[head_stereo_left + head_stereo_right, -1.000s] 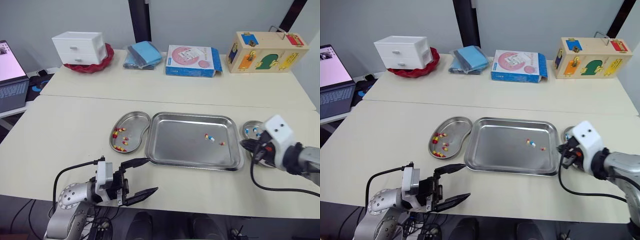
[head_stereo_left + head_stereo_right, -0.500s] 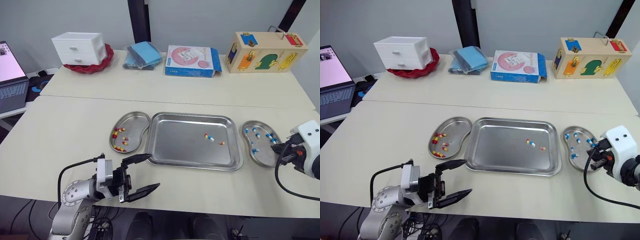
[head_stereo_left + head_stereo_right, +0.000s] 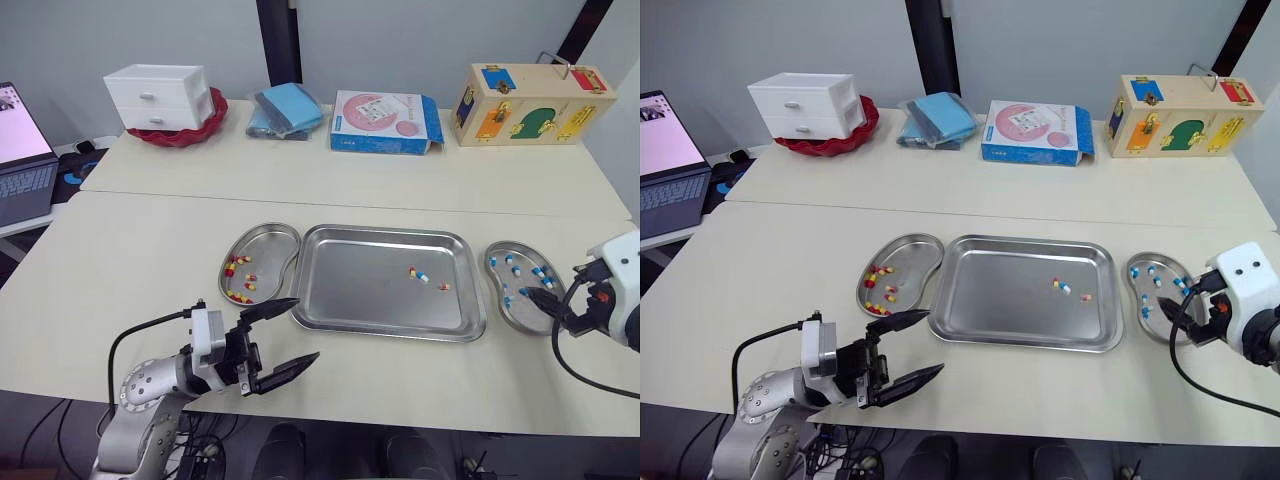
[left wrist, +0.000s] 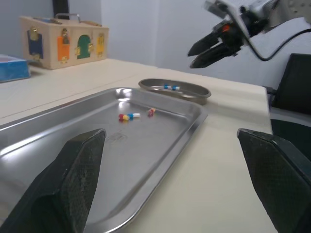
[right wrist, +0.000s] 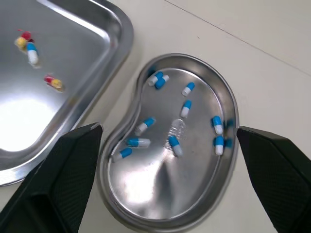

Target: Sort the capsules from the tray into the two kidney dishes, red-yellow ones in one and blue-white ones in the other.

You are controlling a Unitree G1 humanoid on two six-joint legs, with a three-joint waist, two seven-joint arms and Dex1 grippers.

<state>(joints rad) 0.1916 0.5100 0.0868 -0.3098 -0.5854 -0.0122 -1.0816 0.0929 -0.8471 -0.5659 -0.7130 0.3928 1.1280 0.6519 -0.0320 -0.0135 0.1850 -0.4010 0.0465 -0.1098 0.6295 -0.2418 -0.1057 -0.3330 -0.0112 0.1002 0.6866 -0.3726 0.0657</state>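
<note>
Three capsules point(image 3: 420, 275) are seen in the tray point(image 3: 350, 285): a red-yellow and a blue-white one close together and another red-yellow one just beside them. They lie well ahead of the left pincer point(image 3: 284, 336) and off to the inner side of the right pincer point(image 3: 537, 298). The tray's near left corner is found just beyond the left pincer, which is held low over the table point(image 3: 150, 260) with its fingers spread wide and nothing between them. Just ahead of it, close against the tray, the left kidney dish point(image 3: 272, 238) is set, with red-yellow capsules point(image 3: 238, 280) in it. The right kidney dish point(image 5: 160, 194), holding blue-white capsules point(image 5: 185, 108), lies directly beneath the right pincer, whose fingers are parted and empty. Far beyond both pincers a white drawer unit point(image 3: 157, 95), a blue box point(image 3: 385, 122) and a wooden lock box point(image 3: 535, 105) are placed
</note>
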